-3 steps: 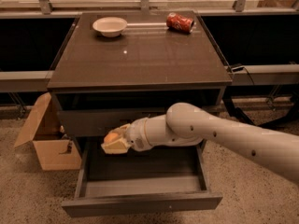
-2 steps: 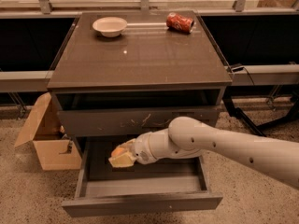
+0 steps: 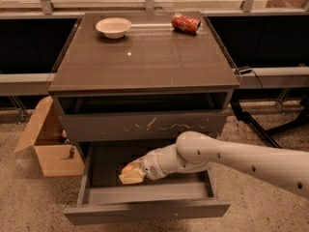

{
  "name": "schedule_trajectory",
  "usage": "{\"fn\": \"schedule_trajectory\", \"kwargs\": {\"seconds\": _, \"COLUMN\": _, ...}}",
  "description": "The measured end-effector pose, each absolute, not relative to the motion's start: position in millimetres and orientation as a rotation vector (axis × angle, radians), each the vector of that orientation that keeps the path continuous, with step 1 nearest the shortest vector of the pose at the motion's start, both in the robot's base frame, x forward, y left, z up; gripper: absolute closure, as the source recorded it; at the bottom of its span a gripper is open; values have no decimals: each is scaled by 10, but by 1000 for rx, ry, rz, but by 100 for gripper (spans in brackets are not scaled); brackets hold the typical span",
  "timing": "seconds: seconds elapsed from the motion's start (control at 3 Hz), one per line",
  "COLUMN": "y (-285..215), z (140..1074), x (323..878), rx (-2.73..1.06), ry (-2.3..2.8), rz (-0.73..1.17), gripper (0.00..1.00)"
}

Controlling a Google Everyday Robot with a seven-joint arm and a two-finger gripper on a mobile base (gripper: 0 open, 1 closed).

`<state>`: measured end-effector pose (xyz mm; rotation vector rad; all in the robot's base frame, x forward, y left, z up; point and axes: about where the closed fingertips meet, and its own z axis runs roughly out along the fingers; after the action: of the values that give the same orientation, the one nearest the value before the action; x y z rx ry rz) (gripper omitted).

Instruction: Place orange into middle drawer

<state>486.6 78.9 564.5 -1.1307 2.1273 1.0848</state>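
As the arm has sunk over the last second from the scratched drawer front (image 3: 145, 125) into the open middle drawer (image 3: 145, 211), the gripper (image 3: 131, 174) now hangs low inside it, fingers closed round the orange (image 3: 128, 168); release looks near. By size: one cabinet (image 3: 145, 62), two drawer fronts, one cardboard box (image 3: 48, 144), one white bowl (image 3: 113, 27), one red can (image 3: 186, 23), one orange.
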Motion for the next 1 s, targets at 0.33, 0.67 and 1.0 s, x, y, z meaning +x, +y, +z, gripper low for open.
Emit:
{"fn": "schedule_trajectory", "kwargs": {"seconds": 0.33, "y": 766, "z": 5547, "x": 4897, "rx": -1120, "ry": 2150, "rz": 1070, "gripper": 100}}
{"fn": "schedule_trajectory", "kwargs": {"seconds": 0.67, "y": 626, "z": 5335, "x": 5000, "rx": -1115, "ry": 2181, "rz": 982, "gripper": 100}}
{"fn": "schedule_trajectory", "kwargs": {"seconds": 1.0, "y": 446, "z": 5138, "x": 5146, "rx": -1096, "ry": 2214, "rz": 910, "gripper": 83}}
